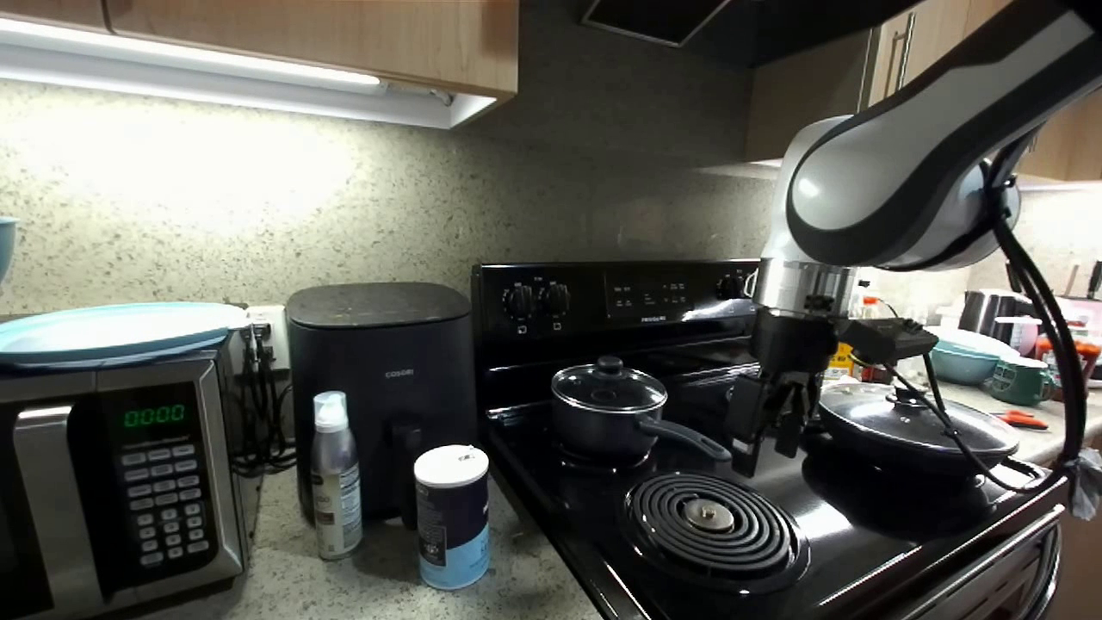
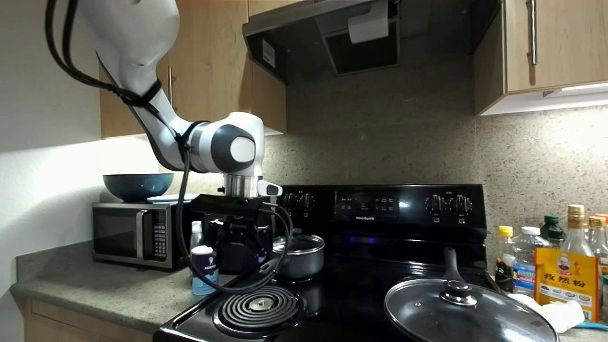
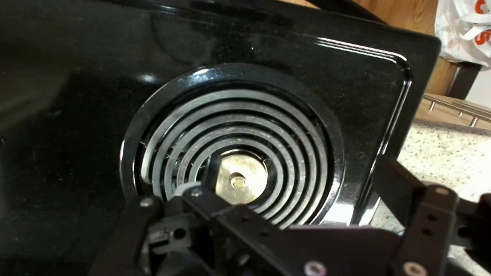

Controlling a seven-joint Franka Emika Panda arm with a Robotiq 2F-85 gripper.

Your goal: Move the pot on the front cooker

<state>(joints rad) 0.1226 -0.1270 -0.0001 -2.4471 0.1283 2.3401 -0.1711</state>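
The pot (image 1: 598, 426), a small black saucepan with a domed lid, stands upright at the back of the stovetop; it also shows in an exterior view (image 2: 300, 263), partly behind the cable. Its handle points forward toward my gripper. The front cooker (image 1: 753, 538), a bare black coil, lies in front of it and shows in an exterior view (image 2: 259, 308) and the wrist view (image 3: 245, 119). My gripper (image 1: 766, 461) is open and empty, above the stovetop near the handle's end. In the wrist view its fingers (image 3: 305, 176) are wide apart over the coil; the pot is out of that view.
A wide lidded pan (image 1: 921, 430) sits across the stovetop. A black air fryer (image 1: 379, 370), salt canister (image 1: 452, 521), spray bottle (image 1: 336, 482) and microwave (image 1: 129, 482) stand on the counter beside the stove. Bottles (image 2: 522, 261) stand past the pan. The arm's cable hangs in a loop.
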